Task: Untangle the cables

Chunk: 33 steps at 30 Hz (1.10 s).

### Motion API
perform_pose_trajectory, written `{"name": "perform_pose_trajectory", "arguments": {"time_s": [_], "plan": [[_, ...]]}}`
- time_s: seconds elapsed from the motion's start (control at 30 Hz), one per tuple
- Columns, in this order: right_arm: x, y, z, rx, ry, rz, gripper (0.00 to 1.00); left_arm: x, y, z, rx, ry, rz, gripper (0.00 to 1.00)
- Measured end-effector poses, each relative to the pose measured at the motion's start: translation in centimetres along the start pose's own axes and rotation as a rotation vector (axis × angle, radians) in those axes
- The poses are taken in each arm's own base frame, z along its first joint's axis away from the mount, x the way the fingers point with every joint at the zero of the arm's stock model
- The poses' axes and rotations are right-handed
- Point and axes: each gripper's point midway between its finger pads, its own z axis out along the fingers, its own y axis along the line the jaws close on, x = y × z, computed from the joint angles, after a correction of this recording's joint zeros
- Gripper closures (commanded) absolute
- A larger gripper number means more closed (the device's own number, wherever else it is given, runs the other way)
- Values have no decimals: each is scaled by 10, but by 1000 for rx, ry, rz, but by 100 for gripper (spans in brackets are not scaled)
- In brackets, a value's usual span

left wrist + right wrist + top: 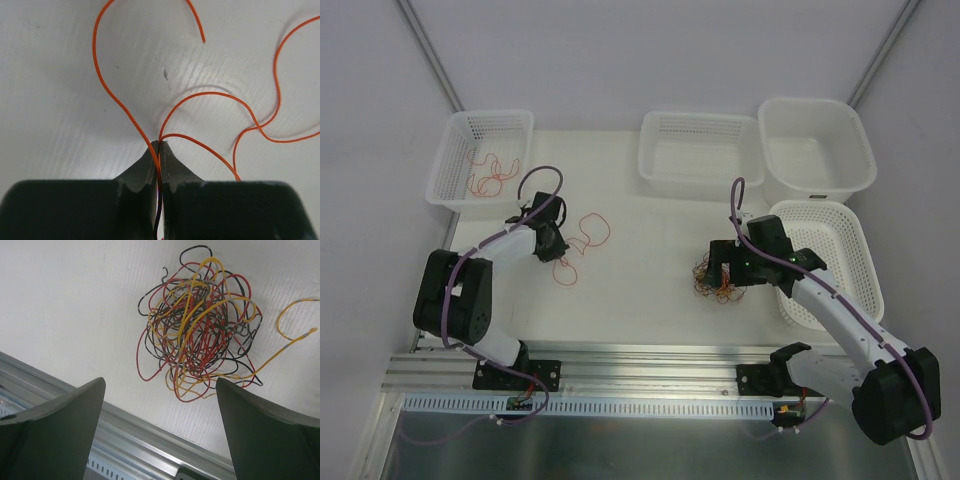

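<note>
Some orange strands (490, 176) lay in a basket (492, 115), the left claw (159, 145) pinched another orange cable (107, 85), and the right claw (160, 382) gaped above the knotted bundle (200, 325).

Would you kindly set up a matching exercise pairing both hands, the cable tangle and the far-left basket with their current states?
Things:
1. left hand
2. right hand
3. cable tangle
4. far-left basket

States:
A. contains loose orange cables
B. open, poised over the tangle
C. shut on an orange cable
D. a multicoloured knot, not gripped

Pairs: 1-C, 2-B, 3-D, 4-A.
</note>
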Motion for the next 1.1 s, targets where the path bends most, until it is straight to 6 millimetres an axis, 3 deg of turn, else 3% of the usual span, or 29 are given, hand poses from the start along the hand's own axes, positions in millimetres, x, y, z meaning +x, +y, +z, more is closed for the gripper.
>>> {"name": "perform_pose_trajectory", "arguments": {"time_s": [0.1,0.2,0.53,0.63,0.73,0.8,0.9,1.1], "plan": [[-1,0,-1,2,-6,-1,3,-5,2,-17,3,-9,19,100],[-1,0,-2,4,-11,-2,3,-35,-13,-50,63,-89,23,100],[1,-1,-6,11,-12,-2,3,-162,-69,-215,329,-476,-9,100],[1,-1,-6,11,-14,-2,3,-196,-75,-263,376,-576,-17,100],[0,-1,-7,10,-17,-3,3,-232,-69,-294,384,-664,-46,100],[1,-1,-8,10,-19,-3,3,-256,-57,-303,364,-709,-80,100],[1,-1,-11,9,-24,-5,3,-289,-33,-296,298,-733,-133,100],[4,-2,-15,15,-22,-7,3,-333,3,-247,182,-691,-201,100]]}}
